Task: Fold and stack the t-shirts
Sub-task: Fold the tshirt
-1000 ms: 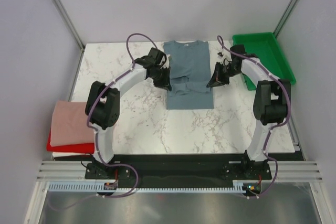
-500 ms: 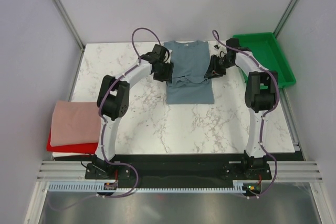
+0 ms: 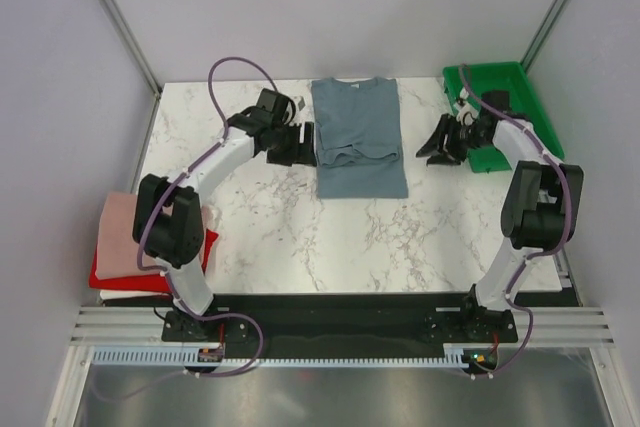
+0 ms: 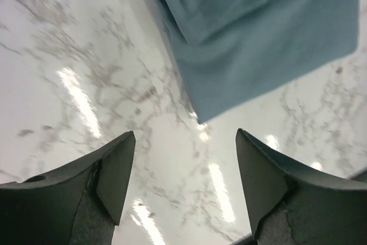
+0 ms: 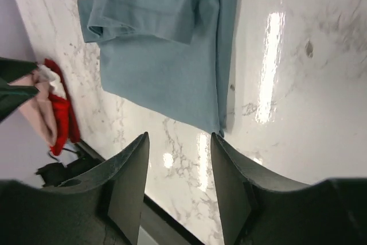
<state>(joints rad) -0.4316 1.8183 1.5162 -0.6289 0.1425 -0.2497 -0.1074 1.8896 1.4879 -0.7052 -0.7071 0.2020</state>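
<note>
Lying flat at 12 o'clock on the worktop (image 3: pixel 300 237), the slate blue-grey t-shirt (image 3: pixel 360 142) has both sleeves turned in over its chest, so it reads as one long rectangle with its collar toward the far edge. A second ago both arms were over the cloth, working the sleeves inward. Now they have drawn off to the sides. The left gripper (image 3: pixel 300 143) sits just beside the shirt at its 9 o'clock, and the right gripper (image 3: pixel 438 145) is farther off at its 3 o'clock.

Each wrist camera shows its jaws open with nothing between them, the left wide and the right about halfway, with bare marble and part of the folded shirt beyond. The sleeve fold therefore looks finished and released. What probably remains is folding the length down and carrying the shirt to the pile.

That pile is at 8 o'clock, at the worktop's left edge: a pale pink tee (image 3: pixel 140 227) on top, a red tee (image 3: pixel 105 272) under it, and a sliver of a white tee (image 3: pixel 120 294) at the bottom, all folded.

The green tray (image 3: pixel 535 112) stands at 2 o'clock, past the right arm. The arm covers part of it, and no garment shows in the part I can see.
</note>
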